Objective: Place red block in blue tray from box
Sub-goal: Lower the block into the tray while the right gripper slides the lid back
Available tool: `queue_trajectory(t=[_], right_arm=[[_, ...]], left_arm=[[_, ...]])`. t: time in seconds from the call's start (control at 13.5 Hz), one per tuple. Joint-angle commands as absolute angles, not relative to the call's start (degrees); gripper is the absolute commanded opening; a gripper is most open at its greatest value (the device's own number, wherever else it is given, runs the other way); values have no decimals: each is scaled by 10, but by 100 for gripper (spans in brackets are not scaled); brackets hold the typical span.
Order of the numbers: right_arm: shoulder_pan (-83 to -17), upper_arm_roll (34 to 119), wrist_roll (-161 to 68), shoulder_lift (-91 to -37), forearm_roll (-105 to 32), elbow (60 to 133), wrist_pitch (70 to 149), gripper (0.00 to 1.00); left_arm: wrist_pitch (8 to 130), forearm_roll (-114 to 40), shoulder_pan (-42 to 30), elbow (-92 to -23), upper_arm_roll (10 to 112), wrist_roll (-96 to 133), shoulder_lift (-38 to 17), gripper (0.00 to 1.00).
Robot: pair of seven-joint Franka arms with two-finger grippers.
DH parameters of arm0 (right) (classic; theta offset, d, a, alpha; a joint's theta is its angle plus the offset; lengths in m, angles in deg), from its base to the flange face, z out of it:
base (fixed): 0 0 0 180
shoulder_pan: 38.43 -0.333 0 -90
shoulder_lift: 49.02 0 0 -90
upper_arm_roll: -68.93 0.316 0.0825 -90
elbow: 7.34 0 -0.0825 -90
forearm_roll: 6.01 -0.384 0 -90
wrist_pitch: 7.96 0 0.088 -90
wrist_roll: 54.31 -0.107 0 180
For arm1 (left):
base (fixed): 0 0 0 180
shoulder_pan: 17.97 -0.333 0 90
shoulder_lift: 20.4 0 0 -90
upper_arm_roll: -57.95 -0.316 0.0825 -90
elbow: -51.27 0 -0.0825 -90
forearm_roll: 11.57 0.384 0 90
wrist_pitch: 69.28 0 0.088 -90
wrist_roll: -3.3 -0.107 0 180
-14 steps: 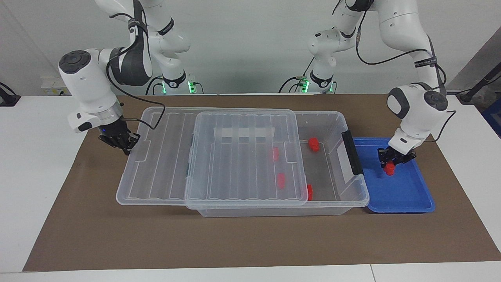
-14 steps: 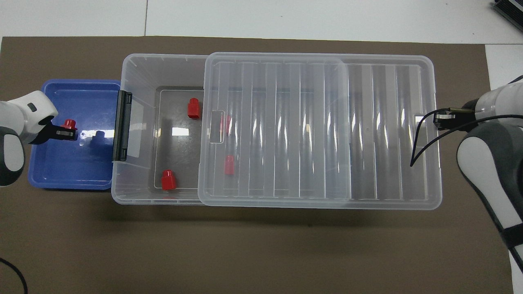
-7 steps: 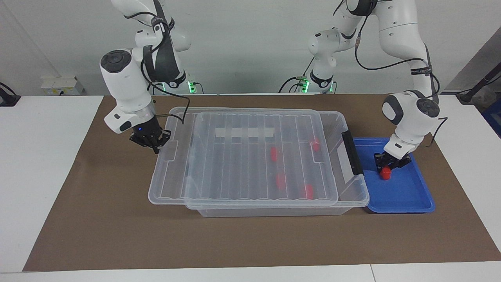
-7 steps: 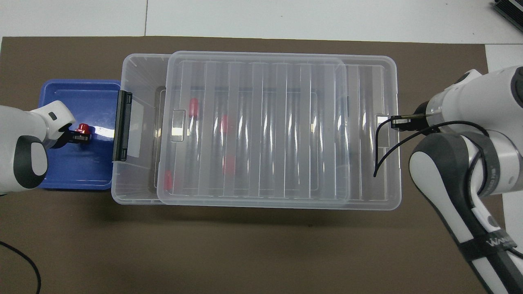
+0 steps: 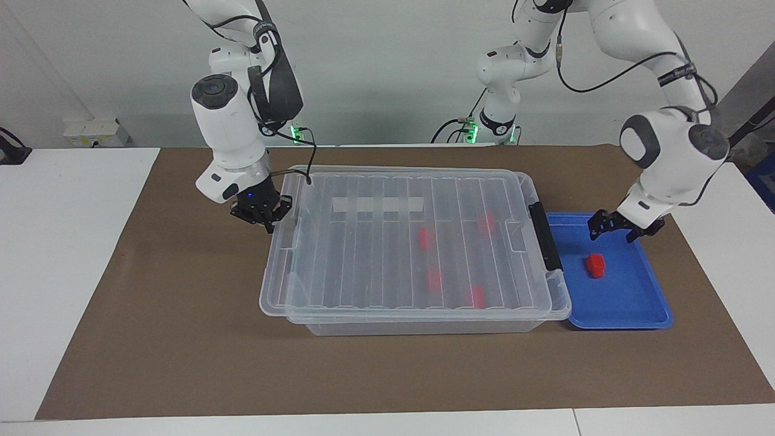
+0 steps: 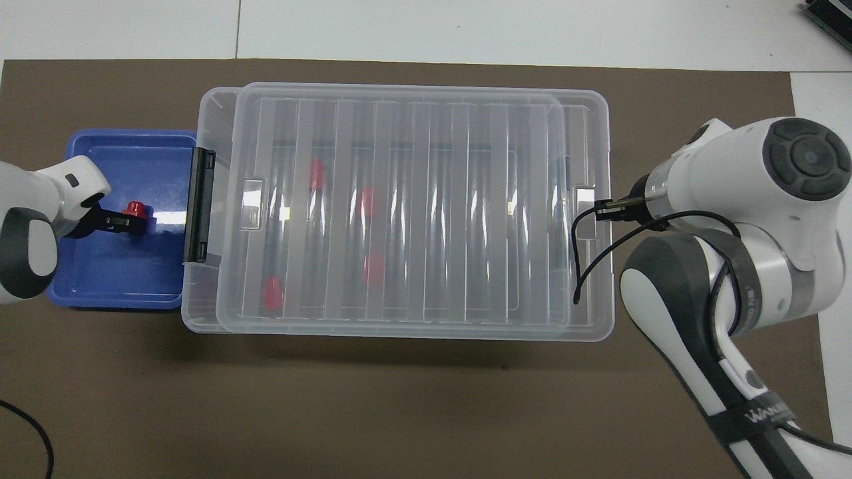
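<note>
Left gripper (image 5: 623, 229) hangs over the blue tray (image 5: 642, 306) with its fingers spread apart and nothing between them; the red block (image 5: 594, 264) lies loose on the tray floor directly below it, not touched. Right gripper (image 5: 264, 218) is at the box lid's (image 5: 363, 266) tab, at the right arm's end of the box (image 5: 424, 326), its fingertips closed together on or against the lid's edge; whether it actually pinches the tab cannot be told. Blue tray sits on the brown mat (image 5: 181, 363) of the desk (image 5: 60, 242), just beside the box at the left arm's end, touching or nearly touching the end that carries the black clip handle (image 5: 543, 236). It contains the one red block and nothing else. Box is clear plastic, with its ribbed translucent lid lying over almost the whole opening and slightly offset toward the right arm's end. Four more red blocks show blurred through the lid, all inside the box in the half toward the tray. A whitish strip (image 5: 377, 205) on the box shows through the lid; no writing on it can be read. Lettering on a black band of the right arm in the overhead view is only partly legible.
</note>
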State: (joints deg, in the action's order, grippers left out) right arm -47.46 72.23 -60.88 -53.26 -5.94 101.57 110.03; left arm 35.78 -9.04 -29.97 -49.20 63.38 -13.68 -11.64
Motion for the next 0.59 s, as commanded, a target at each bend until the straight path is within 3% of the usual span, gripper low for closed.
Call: queue_trajectory(t=[0.0, 0.22, 0.52], right_arm=[[-481, 725, -605, -524, -76, 1030, 1112, 0], [-487, 725, -606, -524, -76, 1029, 1112, 0], [-488, 725, -605, -524, -76, 1029, 1113, 0]], left_arm=[[219, -84, -283, -417, 630, -129, -155, 100], [187, -85, -259, -441, 633, -131, -227, 100], [197, -87, -244, -457, 634, -131, -234, 100]])
